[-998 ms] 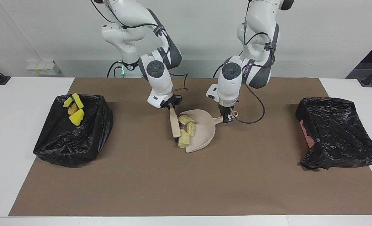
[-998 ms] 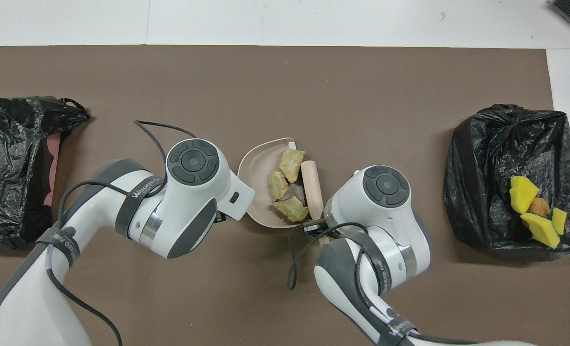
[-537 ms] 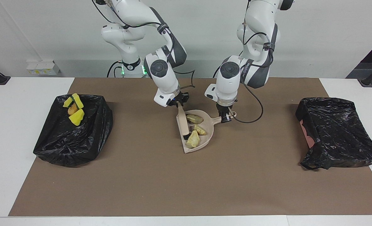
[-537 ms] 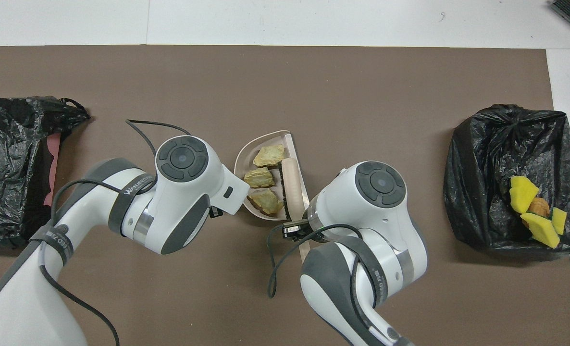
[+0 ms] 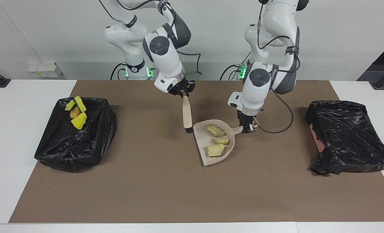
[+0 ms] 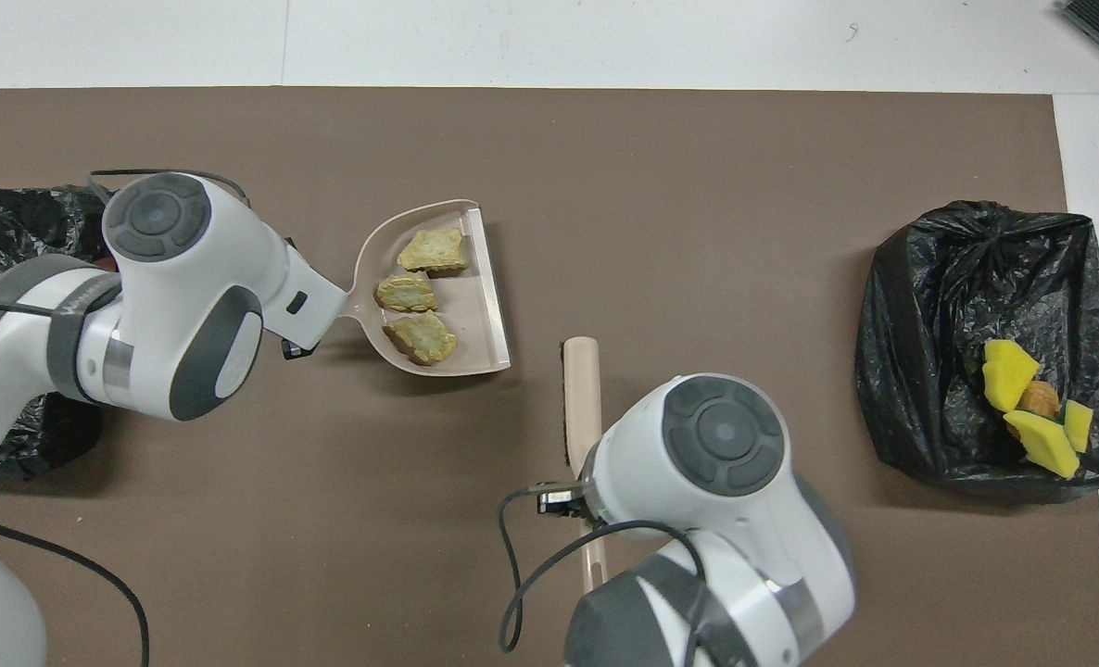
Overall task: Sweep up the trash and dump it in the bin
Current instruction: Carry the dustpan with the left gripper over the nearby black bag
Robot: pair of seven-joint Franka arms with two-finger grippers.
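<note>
A mat [image 5: 166, 194] covers the middle of the desk [image 5: 14, 145]. Near its centre is the dustpan [image 5: 201, 136], with three crumbly chunks [image 5: 216, 130] in it, lined up from nearer the robots to farther from them. The left hand [image 5: 247, 128] is at the dustpan's handle, on the side toward the left arm's end. Beside the dustpan, toward the right arm's end, the brush [image 5: 187, 114] hangs from the right hand [image 5: 183, 93], bristles down, apart from the pan. A lined bin [image 5: 78, 142] sits at the right arm's end of the mat, with foam pieces [image 5: 76, 112] in its corner nearest the robots. Another lined bin [image 5: 347, 136] sits at the left arm's end.
</note>
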